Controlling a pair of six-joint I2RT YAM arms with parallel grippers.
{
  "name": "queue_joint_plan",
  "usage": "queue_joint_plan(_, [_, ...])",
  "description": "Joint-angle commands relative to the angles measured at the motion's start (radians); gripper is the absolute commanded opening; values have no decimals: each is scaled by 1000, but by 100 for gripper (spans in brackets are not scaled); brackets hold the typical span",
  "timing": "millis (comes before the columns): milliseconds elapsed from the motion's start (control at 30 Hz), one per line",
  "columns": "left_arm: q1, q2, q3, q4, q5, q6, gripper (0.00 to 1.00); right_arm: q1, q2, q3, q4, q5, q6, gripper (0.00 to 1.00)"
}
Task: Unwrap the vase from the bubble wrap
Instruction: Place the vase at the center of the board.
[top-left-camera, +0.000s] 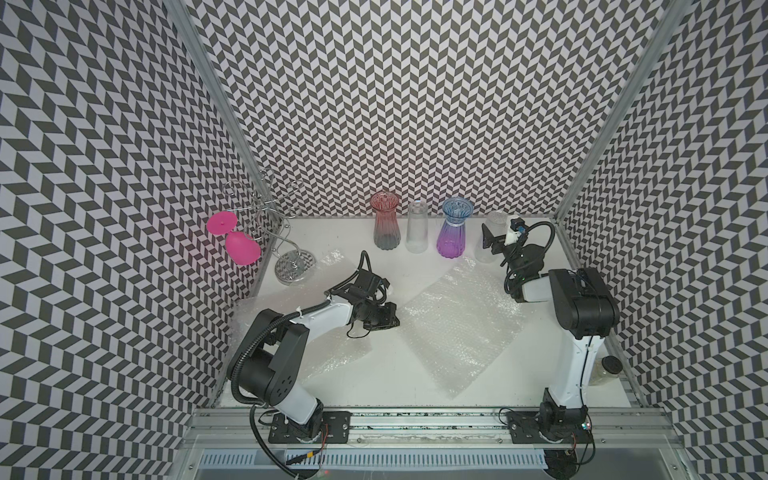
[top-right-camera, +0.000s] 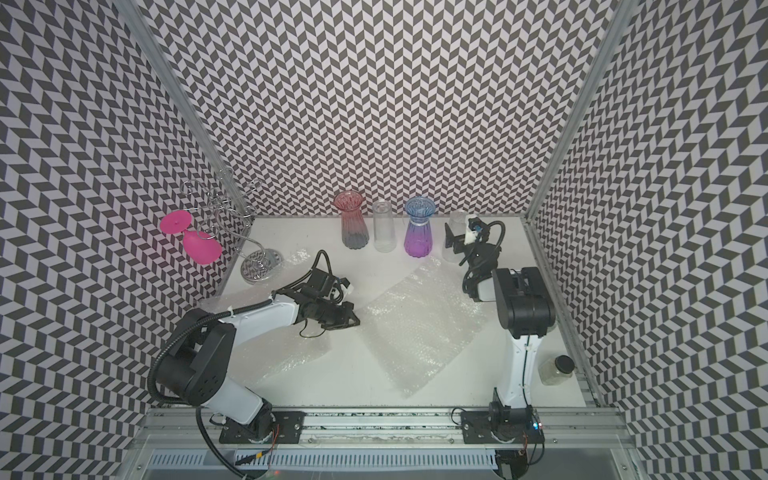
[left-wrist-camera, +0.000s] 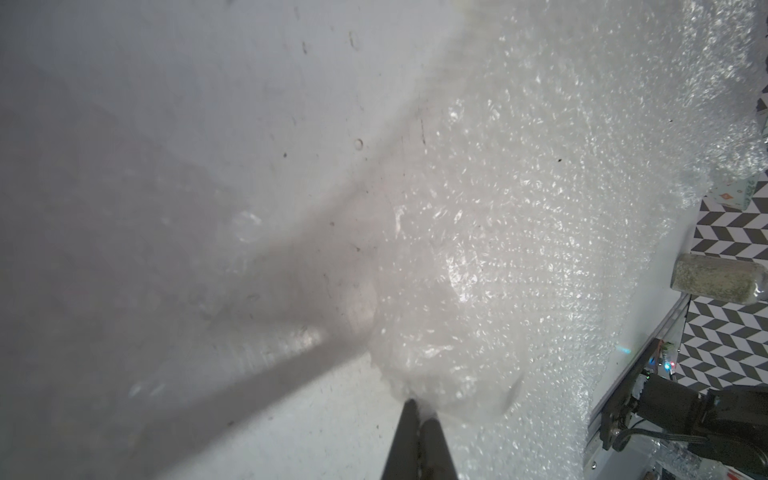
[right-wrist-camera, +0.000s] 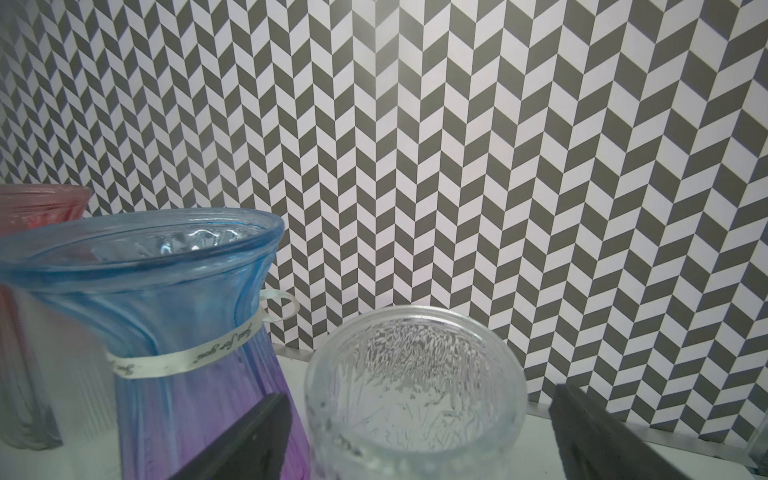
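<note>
Jar (top-left-camera: 606, 371): stands upright at the near right edge of the bench (top-left-camera: 374, 386), beside the right arm's base; dark lid, pale contents.
Bubble wrap (top-left-camera: 457, 328): one large sheet lies spread across the middle of the bench. A second sheet (top-left-camera: 332, 353) lies under the left arm and reaches toward the rack.
Left end effector (left-wrist-camera: 419, 415): pressed together low over the bench, pinching a bunched-up edge of the large bubble wrap sheet at its left corner.
Right end effector (right-wrist-camera: 419, 390): spread wide, one finger (right-wrist-camera: 249, 440) on each side of the clear textured vase; whether either finger touches the glass, I cannot tell.
Clear textured vase (top-left-camera: 496, 218): unwrapped, upright at the right end of the back row, just beyond the large sheet.
Blue-to-purple vase (top-left-camera: 454, 235): upright just beside it, with a pale ribbon around the neck.
Plain clear vase (top-left-camera: 417, 232): upright, next along to the left.
Pink-to-grey vase (top-left-camera: 385, 226): upright at the row's left end.
Wire rack (top-left-camera: 286, 249): stands in the far left corner, with a pink glass (top-left-camera: 237, 243) hanging upside down from it.
</note>
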Motion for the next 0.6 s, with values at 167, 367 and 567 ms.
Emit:
queue_joint_plan(167, [-3,-59,18,-43,-70,27,0,-4,-187,-156,-3,27,-25,99])
queue_joint_plan(367, [3,-100,24,-40,-94,46,0,5,-346,-194,-220,53,-23,99])
queue_joint_plan(567, [9,-148,17,-12,-123,59,0,64,-525,-172,-561,110,-75,99])
